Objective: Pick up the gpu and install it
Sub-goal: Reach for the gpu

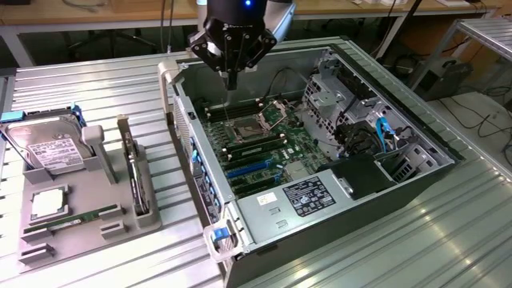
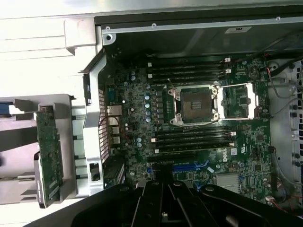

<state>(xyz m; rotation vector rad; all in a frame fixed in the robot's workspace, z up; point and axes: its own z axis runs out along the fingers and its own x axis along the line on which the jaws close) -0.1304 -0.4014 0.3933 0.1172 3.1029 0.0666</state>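
Note:
The gpu (image 1: 138, 175) stands on edge in a slot of the grey holder (image 1: 88, 231) on the exterior view's left, outside the computer case. In the wrist view it shows edge-on as a thin green card (image 2: 49, 158) beside the case wall. My gripper (image 1: 230, 84) hangs above the far end of the open case, over the motherboard (image 1: 260, 144) near the memory slots. Its fingers (image 2: 163, 189) are shut together with nothing between them, well away from the gpu.
The open case (image 1: 416, 129) has an open processor socket (image 2: 196, 104), blue card slots (image 1: 248, 169), a drive cage and cables on the exterior view's right. The holder also carries a hard drive (image 1: 50, 151), a processor (image 1: 48, 204) and a memory stick (image 1: 74, 221).

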